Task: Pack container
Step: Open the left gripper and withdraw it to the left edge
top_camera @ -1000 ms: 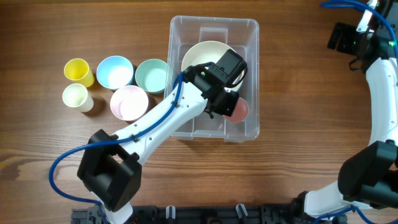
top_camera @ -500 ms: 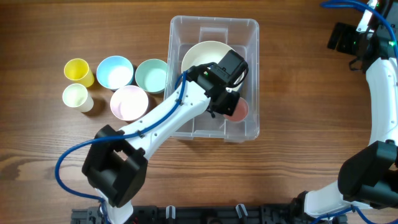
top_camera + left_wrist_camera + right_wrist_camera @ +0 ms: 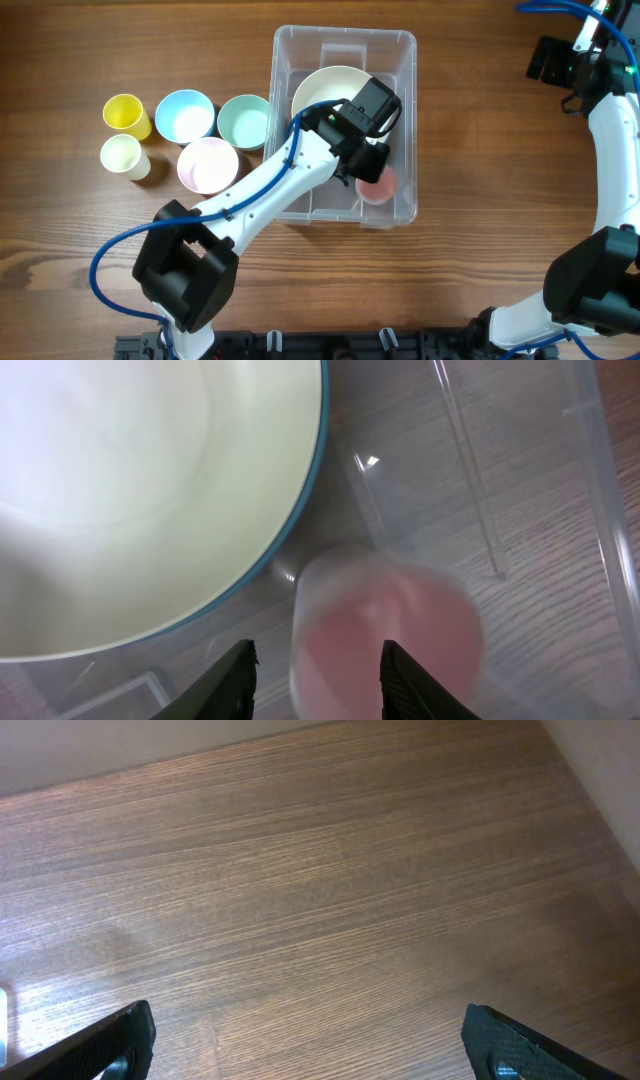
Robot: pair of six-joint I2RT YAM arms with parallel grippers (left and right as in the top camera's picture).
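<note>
Fingers (image 3: 240,685) of the left hand (image 3: 318,670) are standing partway apart inside the container (image 3: 345,38), opening and holding nothing. A pink cup (image 3: 385,630) is lying just beyond them on the container's floor. It is too blurred to tell whether it is upright or tipped, and a strip of bare floor is showing between it and one finger. From overhead, this cup is sitting in the near right corner of the container, and the left arm (image 3: 270,185) is reaching in over the near left wall.

Just beyond the cup, a large cream bowl (image 3: 330,85) with a blue outside is resting in the far half of the container.

The container itself is sitting in the middle of the counter (image 3: 480,150), toward the far side. Left of it, a pink bowl (image 3: 207,165) and a pale cup (image 3: 122,154) are standing nearer. A green bowl (image 3: 243,121), a blue bowl (image 3: 184,115) and a yellow cup (image 3: 125,113) are lining up behind them, the green one just beside the container's left wall.

Farthest off, well apart from the container, the right hand (image 3: 308,1025) is hanging over bare wood with its fingers spread wide and nothing between them.
</note>
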